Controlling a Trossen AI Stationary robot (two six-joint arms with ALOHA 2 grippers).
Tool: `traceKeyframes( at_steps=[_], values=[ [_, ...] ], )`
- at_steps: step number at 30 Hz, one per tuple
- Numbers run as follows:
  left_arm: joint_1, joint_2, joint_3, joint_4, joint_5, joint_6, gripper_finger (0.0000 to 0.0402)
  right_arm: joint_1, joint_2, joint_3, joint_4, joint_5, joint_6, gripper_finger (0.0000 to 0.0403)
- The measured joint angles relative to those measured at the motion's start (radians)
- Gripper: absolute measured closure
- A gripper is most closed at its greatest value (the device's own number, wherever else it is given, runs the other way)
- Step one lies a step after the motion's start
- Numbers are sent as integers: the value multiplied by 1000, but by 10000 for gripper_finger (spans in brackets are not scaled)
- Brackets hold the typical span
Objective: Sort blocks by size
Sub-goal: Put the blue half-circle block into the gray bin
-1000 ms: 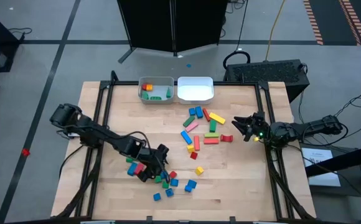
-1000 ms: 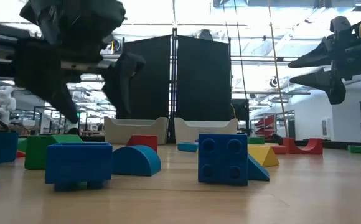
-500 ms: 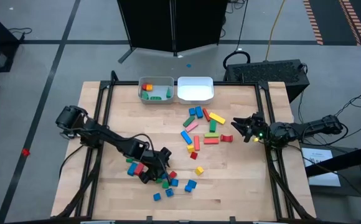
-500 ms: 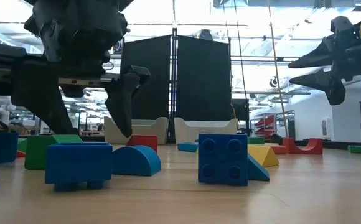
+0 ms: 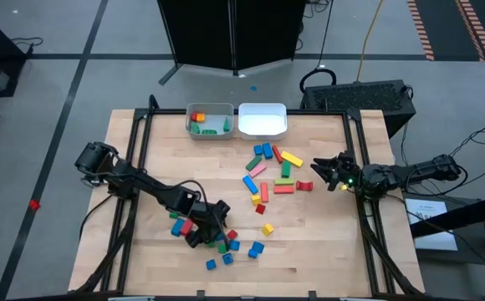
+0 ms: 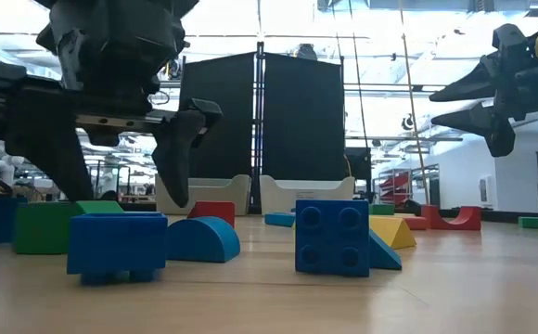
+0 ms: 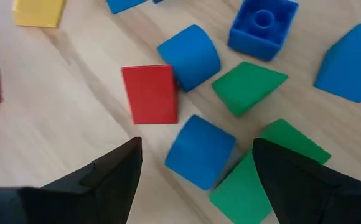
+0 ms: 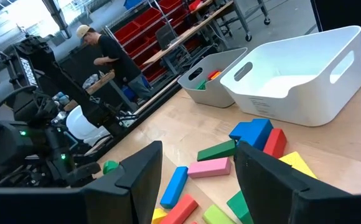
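Wooden tabletop (image 5: 326,251) carries everything, with two pale bins touching side by side at its far edge: the grey bin (image 5: 210,131) holds a few small blocks, the white bin (image 5: 262,130) shows only its bare floor. Both dark arms reach in from the side edges. Left gripper (image 5: 215,226) hangs low over the near cluster of blocks (image 5: 226,247) toward the near edge, its fingers spread and holding nothing; the wrist view shows a rounded blue block (image 7: 199,151) between the fingers, with a red block (image 7: 149,94) and green wedges (image 7: 249,87) close by. Right gripper (image 5: 319,170) hovers near the right edge, fingers spread and empty, beside a red arch (image 5: 304,186). Long bars (image 5: 269,174) lie scattered mid-table between bins and cluster.
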Motion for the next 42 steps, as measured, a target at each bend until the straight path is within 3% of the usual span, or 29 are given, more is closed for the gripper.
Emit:
traceKeyframes(
  at_steps=[7,13,30,42],
  values=[
    [-5,0,1,-23,-38,8,98,0,0,0,0,0,-6,209],
    [11,0,-1,-35,-67,111,98,0,0,0,0,0,-9,209],
    [42,53,0,20,11,185,99,0,2,0,1,0,-10,209],
    [43,117,1,113,116,185,207,0,8,0,2,0,-7,209]
  ],
)
